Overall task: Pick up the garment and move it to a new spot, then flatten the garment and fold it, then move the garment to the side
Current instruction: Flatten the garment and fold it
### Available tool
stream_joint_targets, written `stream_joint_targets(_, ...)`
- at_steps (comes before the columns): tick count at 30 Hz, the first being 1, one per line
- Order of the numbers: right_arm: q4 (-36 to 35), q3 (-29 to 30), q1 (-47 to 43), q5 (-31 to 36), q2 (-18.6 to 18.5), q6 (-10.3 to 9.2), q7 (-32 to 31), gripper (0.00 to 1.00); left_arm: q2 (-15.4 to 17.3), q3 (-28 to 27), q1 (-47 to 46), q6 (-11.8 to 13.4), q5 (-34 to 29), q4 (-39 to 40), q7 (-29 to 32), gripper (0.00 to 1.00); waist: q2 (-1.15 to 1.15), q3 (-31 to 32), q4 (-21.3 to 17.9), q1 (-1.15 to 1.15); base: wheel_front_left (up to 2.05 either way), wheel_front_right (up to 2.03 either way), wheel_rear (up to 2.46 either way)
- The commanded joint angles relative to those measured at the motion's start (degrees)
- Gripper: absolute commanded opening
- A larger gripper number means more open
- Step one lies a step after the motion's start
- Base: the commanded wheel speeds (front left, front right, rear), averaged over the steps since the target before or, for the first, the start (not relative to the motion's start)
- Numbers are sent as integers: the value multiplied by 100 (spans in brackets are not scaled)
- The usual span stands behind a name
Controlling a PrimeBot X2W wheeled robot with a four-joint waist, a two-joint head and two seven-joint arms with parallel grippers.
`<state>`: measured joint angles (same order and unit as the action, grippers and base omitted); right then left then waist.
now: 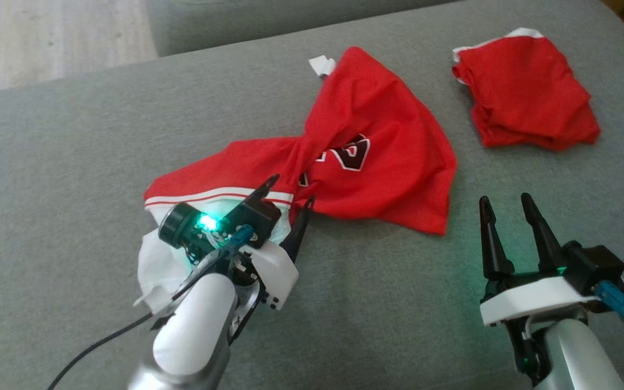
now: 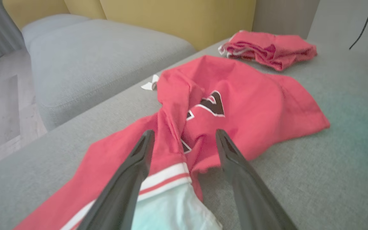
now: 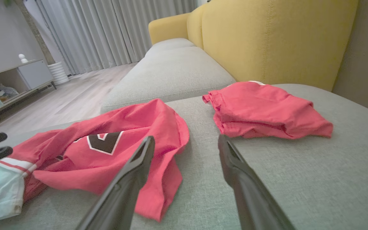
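On the grey sofa cushion (image 1: 73, 162), the red garment (image 1: 366, 157) lies crumpled and twisted at its middle. Its wider part, with black-and-white lettering, spreads toward the far right. Its other end, with a white stripe and a white panel, runs back toward the robot's left. A small white tag (image 1: 322, 65) sticks out at the garment's far edge.

The left end effector (image 1: 292, 188) stands over the striped end, and its forearm covers part of the white panel. Its two dark fingers are spread wide, one on each side of the twisted band of cloth, as the left wrist view shows. Nothing is pinched between them; whether the tips touch the fabric cannot be told.

The right end effector (image 1: 505, 197) is just beside the garment's near right corner, over bare cushion and apart from the cloth. Its fingers are also spread wide and hold nothing.

A second red garment (image 1: 526, 97), folded into a compact bundle, lies well apart at the far right of the cushion. A yellow backrest (image 3: 267, 38) rises behind it.
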<state>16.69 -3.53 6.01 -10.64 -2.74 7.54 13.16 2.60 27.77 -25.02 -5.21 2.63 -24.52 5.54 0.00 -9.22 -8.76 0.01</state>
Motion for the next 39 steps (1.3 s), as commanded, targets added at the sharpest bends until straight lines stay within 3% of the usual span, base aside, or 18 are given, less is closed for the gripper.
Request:
stream_joint_targets(1, -110, -161, 247, -65, -14, -5, 93, 100, 32, -79, -312, 81, -84, 23, 154, 100, 0, -91, -164, -1, 0, 0, 0)
stream_joint_targets(16, 110, -327, 300, -205, -14, -5, 175, 100, 279, -83, -642, 583, -317, -702, 413, 100, 0, -132, -472, -1, 0, 0, 0)
stream_joint_targets(17, 121, -331, 295, -209, -14, -5, 177, 100, 300, -81, -656, 596, -324, -736, 434, 85, 0, -124, -473, -1, 0, 0, 0)
stream_joint_targets(19, 140, -336, 283, -212, -14, -5, 179, 100, 331, -79, -683, 610, -324, -764, 436, 0, 0, -104, -466, -1, 0, 0, 0)
stream_joint_targets(23, 165, -315, 275, -212, -14, -5, 182, 100, 381, -71, -753, 558, -279, -703, 416, 0, 0, -61, -420, -1, 0, 0, 0)
stream_joint_targets(28, 197, -323, 270, -232, -14, -5, 183, 100, 680, 11, -1139, 193, -280, -446, 702, 0, 0, -33, -332, -1, 0, 0, 0)
stream_joint_targets(33, 217, -406, 319, -318, -14, -5, 183, 100, 1108, 182, -1771, -124, -271, -233, 1141, 0, 0, -104, -343, -1, 0, 0, 0)
stream_joint_targets(39, 227, -580, 466, -466, -14, -5, 184, 100, 1868, 866, -2696, -222, -9, -246, 1585, 0, 0, -301, -504, -1, 0, 0, 0)
